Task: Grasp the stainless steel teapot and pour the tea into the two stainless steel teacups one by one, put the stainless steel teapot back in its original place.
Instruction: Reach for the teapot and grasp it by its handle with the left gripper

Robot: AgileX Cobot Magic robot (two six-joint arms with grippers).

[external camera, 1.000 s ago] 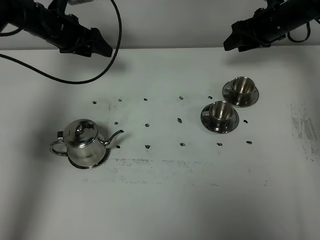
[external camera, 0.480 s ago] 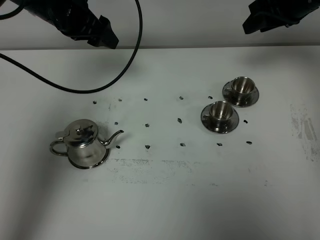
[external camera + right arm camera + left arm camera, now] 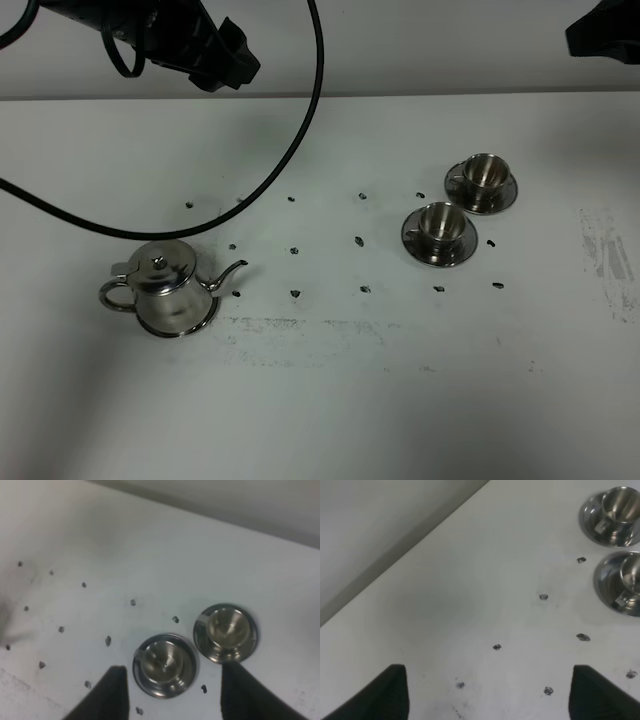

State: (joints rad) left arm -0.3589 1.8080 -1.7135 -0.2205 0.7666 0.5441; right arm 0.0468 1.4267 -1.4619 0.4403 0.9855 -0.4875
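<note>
White surface (image 3: 330, 420), scuffed. Black cable (image 3: 300, 140) loops over its upper left, above the stainless steel teapot (image 3: 165, 290), which stands upright at left centre, unobstructed. Two stainless steel teacups (image 3: 438, 232) (image 3: 482, 180) sit on saucers right of centre, just beside each other. Dark specks (image 3: 295, 250) lie between pot and cups.

Left gripper (image 3: 490, 695): jaws spread wide, empty. Right gripper (image 3: 172, 692): jaws a bit under half open, empty.

Versus 1.0 s ago: left gripper has shifted right along the top edge, right gripper has withdrawn to the upper right corner. Pot and cups unmoved.
</note>
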